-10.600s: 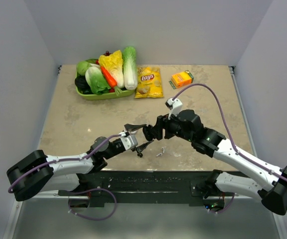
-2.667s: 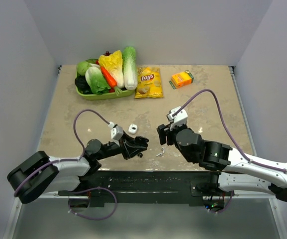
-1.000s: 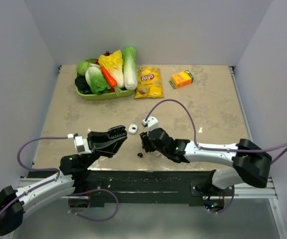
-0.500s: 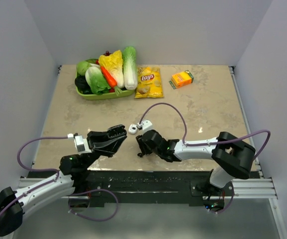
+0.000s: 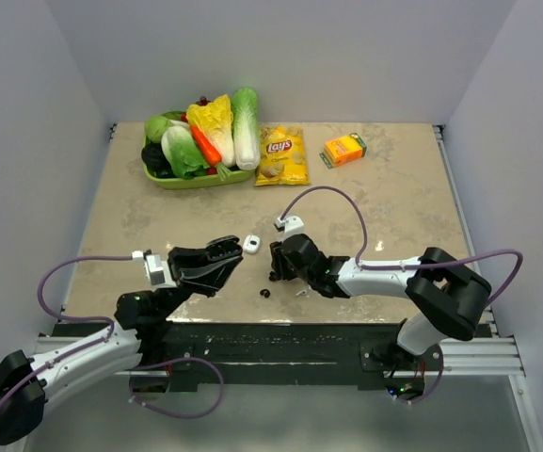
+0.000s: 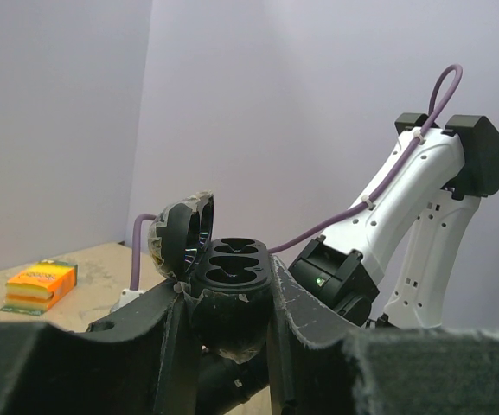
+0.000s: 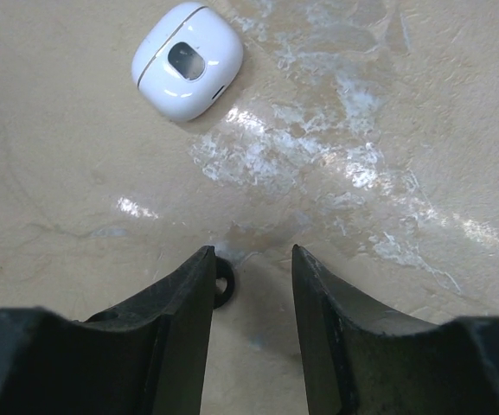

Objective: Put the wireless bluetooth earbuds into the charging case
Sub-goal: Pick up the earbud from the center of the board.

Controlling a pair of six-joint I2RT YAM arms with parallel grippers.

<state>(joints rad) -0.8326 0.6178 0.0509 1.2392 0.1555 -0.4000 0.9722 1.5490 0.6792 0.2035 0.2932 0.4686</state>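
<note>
My left gripper (image 5: 222, 256) (image 6: 232, 287) is shut on the black charging case (image 5: 216, 260) (image 6: 230, 275) and holds it above the table. Its lid (image 6: 182, 233) is swung open and both sockets look empty. Two small black earbuds lie on the table. My right gripper (image 5: 274, 275) (image 7: 252, 252) is low over the table with its jaws open and nothing between them. In the right wrist view one earbud rests against the inner side of the left finger (image 7: 180, 303).
A closed white case (image 5: 251, 245) (image 7: 187, 59) lies just ahead of the right gripper. A thin white scrap (image 5: 301, 290) lies by its wrist. At the back are a green vegetable tray (image 5: 158, 177), a chips bag (image 5: 282, 155) and an orange box (image 5: 344, 149) (image 6: 40, 285).
The right gripper has come down close to one earbud, which shows again on the table. Its jaws have narrowed a little. The left arm has moved up and to the side.
</note>
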